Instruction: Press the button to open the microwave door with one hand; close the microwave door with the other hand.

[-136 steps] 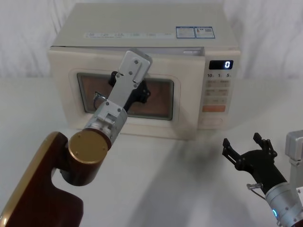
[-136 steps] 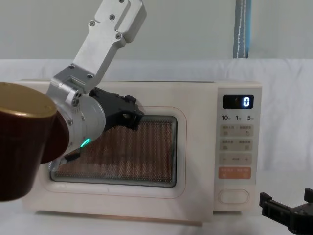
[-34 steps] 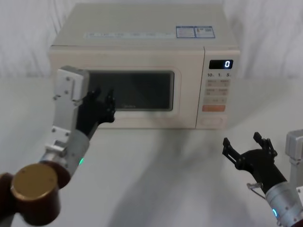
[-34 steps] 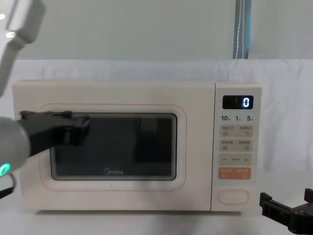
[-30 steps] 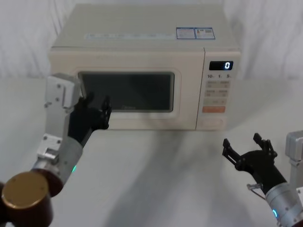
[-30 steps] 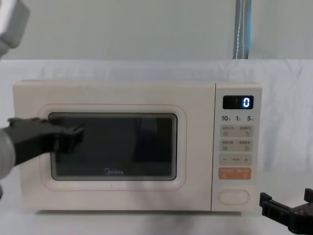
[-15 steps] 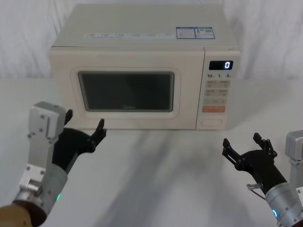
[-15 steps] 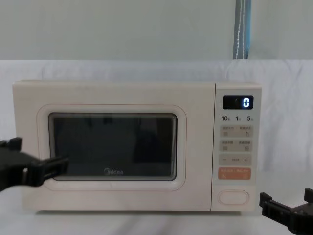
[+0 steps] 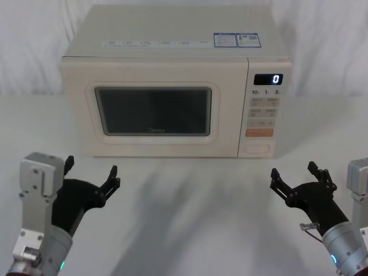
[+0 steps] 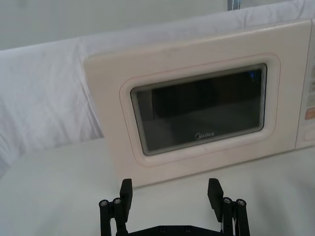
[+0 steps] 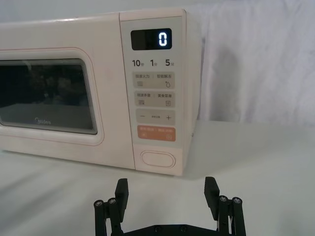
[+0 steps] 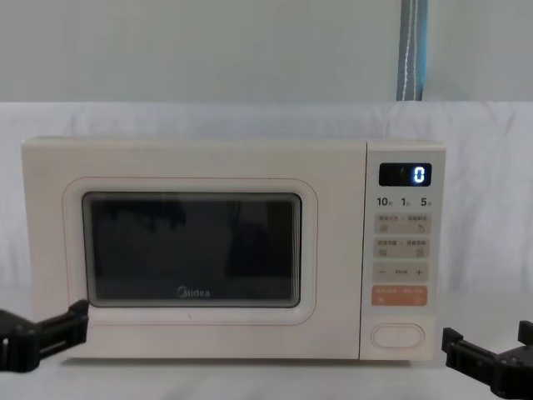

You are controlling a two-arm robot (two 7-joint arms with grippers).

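The cream microwave door with its dark window sits flush and shut against the oven body. The wide oval cream button lies at the bottom of the control panel, under the orange key. My left gripper hangs open low at the front left, well clear of the door. My right gripper is open at the front right, in front of the button and apart from it.
The microwave stands on a white cloth-covered table with a white drape behind. Its display reads 0. Bare tabletop lies between the two grippers and the oven front.
The door went from ajar with the left gripper against it to fully shut. The left arm then drew back and down toward the front left. The right arm has not moved.
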